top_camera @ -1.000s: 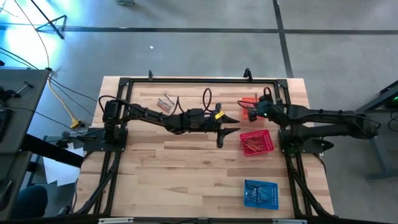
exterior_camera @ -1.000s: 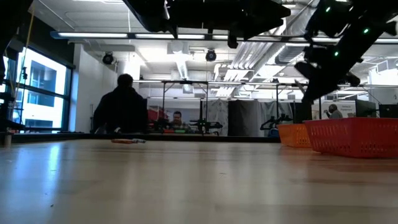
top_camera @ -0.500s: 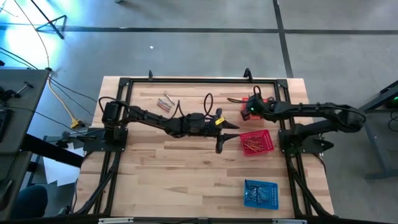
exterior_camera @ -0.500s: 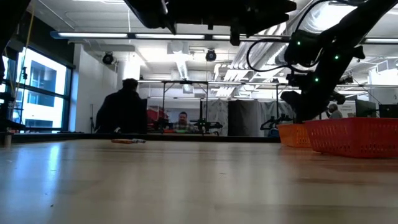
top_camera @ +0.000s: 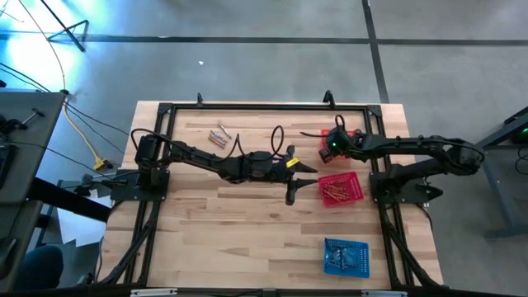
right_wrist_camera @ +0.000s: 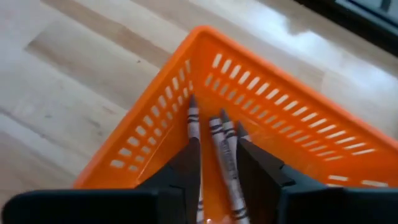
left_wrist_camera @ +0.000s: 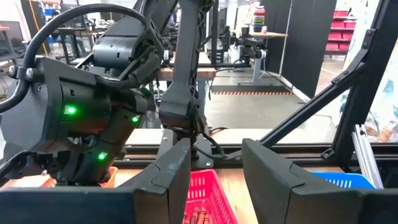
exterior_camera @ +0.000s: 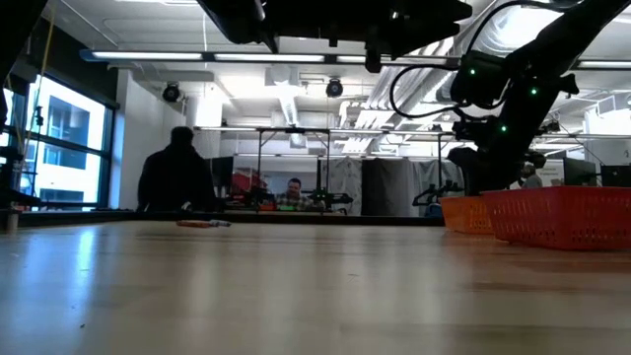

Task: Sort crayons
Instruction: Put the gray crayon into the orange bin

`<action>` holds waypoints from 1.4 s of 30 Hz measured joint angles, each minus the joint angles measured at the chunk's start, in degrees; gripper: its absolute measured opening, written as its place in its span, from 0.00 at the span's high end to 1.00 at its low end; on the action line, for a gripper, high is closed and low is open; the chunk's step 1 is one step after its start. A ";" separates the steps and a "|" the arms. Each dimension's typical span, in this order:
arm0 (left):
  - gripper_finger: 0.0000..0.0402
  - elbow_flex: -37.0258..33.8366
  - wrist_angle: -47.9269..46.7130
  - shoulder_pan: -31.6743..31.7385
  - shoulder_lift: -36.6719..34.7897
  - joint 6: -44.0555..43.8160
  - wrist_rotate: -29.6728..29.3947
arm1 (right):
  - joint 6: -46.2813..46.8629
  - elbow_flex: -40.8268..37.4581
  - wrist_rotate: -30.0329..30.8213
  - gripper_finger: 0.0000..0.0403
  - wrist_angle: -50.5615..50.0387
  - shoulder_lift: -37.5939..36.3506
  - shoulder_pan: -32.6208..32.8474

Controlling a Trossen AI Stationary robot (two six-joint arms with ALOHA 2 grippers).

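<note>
- I count a few loose crayons (top_camera: pixel 219 136) lying on the bench (top_camera: pixel 247 223) at about 11 o'clock, their long axes slanted.
- Sorted ones lie lengthwise in the orange basket (right_wrist_camera: pixel 298 118).
- My right gripper (right_wrist_camera: pixel 217 165) hangs over that basket, fingers slightly apart, nothing visibly between them, probably at a drop-off.
- My left gripper (left_wrist_camera: pixel 214 168) waits mid-bench beside the red basket (top_camera: pixel 340 189), fingers open and empty.

High: overhead. Low: tabletop level. Both share red basket (top_camera: pixel 340 189) (exterior_camera: pixel 562 215).

the right gripper (top_camera: pixel 323 149) has swung over the orange basket (right_wrist_camera: pixel 292 112), seemingly lower.
</note>
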 joint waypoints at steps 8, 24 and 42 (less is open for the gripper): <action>0.67 0.00 -7.12 0.40 0.00 1.47 -1.87 | 0.23 0.91 -4.55 0.72 -1.46 -3.88 0.10; 0.67 -0.04 -83.59 5.78 -10.01 -13.36 -34.44 | -4.16 11.91 -3.10 0.75 -6.82 -25.49 16.81; 0.67 -0.04 -83.79 34.89 -9.94 -26.44 -11.19 | -5.14 11.89 3.17 0.75 -6.99 -20.52 26.51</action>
